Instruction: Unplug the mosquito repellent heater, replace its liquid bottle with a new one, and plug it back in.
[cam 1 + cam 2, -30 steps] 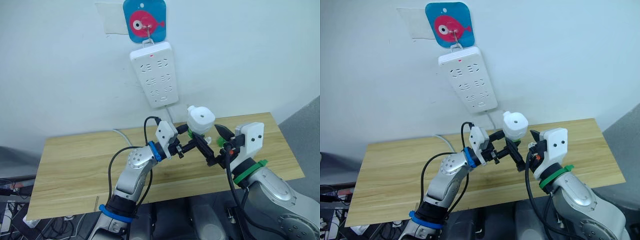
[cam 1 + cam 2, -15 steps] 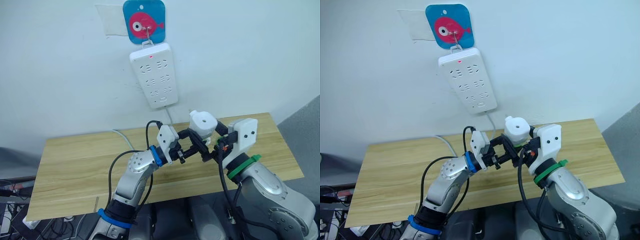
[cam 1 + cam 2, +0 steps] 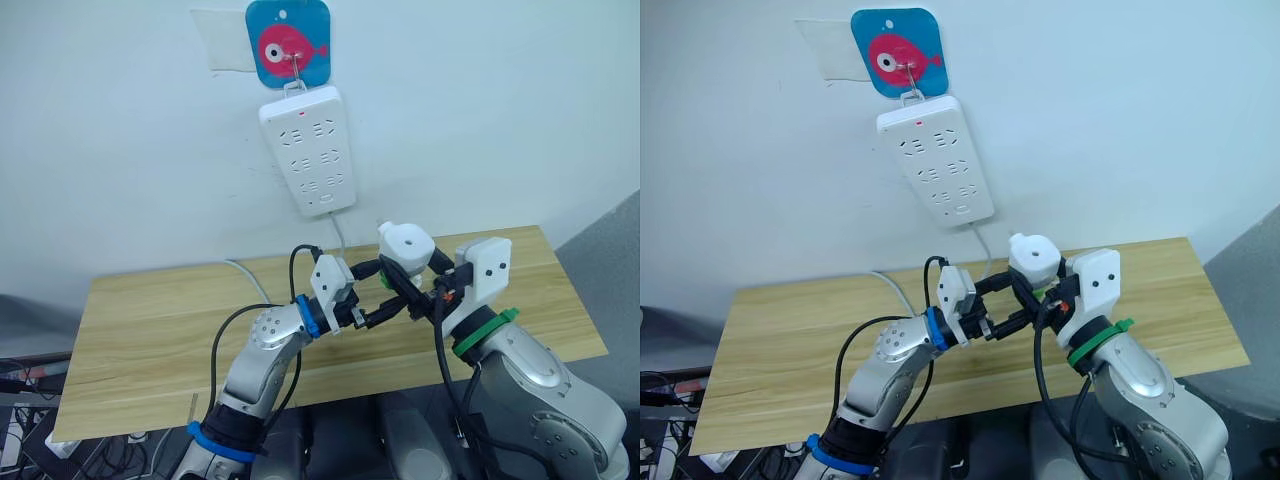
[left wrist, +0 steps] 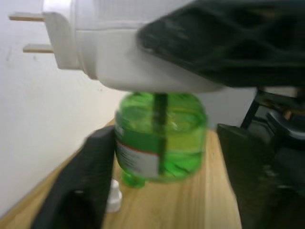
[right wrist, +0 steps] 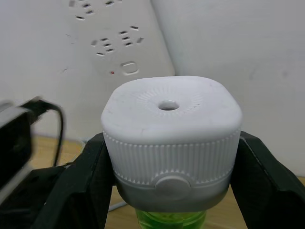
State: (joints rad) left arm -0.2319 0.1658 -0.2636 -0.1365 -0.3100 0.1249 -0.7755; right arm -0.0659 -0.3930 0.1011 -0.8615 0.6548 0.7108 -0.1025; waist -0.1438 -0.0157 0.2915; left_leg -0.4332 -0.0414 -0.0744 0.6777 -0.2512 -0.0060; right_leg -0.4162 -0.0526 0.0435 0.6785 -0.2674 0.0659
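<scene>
Left wrist view: heater [image 4: 138, 52] prongs, green bottle [image 4: 159, 136].

One mosquito repellent heater [image 5: 170, 143] is counted, with one green liquid bottle [image 4: 159, 136] beneath it. One power strip [image 3: 308, 150], one fish hook plaque [image 3: 288, 42] and possibly one small white cap [image 4: 112, 196] are seen.

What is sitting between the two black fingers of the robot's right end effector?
The right wrist view shows the small white rounded plastic mosquito repellent heater between the right end effector's fingers, with its green liquid bottle below.
</scene>
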